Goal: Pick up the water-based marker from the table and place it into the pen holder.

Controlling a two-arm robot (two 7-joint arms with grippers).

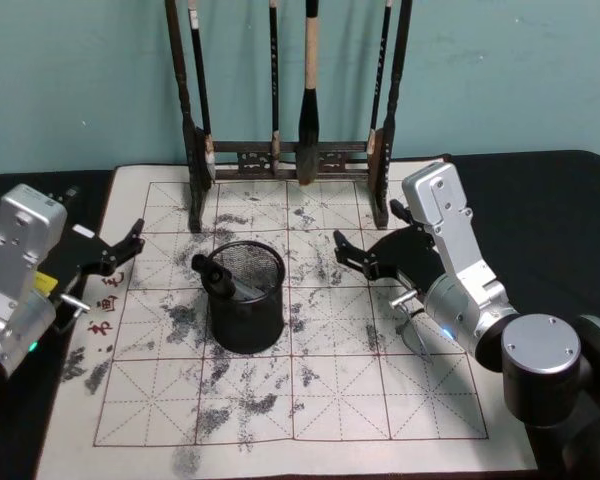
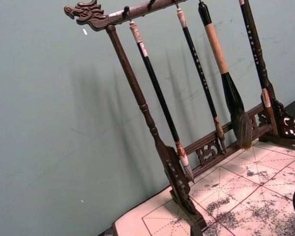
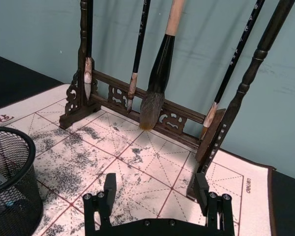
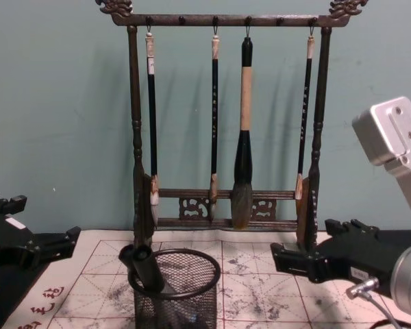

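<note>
The pen holder point(image 1: 246, 300), a black wire-mesh cup, stands in the middle of the calligraphy mat point(image 1: 380, 400). It is also in the chest view, pen holder point(image 4: 178, 295), and the right wrist view, pen holder point(image 3: 12, 182). A dark water-based marker point(image 1: 218, 277) leans inside it, its top poking over the left rim; from the chest it is the marker point(image 4: 144, 267). My right gripper point(image 1: 370, 230) hangs open and empty just right of the cup, with its fingers point(image 3: 109, 184) over the mat. My left gripper point(image 1: 128, 248) is open over the mat's left edge, apart from the cup.
A tall dark wooden brush rack point(image 1: 290, 155) with several hanging brushes point(image 4: 243, 171) stands at the back of the mat against a teal wall. The mat is ink-stained and gridded. Black table point(image 1: 550, 200) shows on both sides.
</note>
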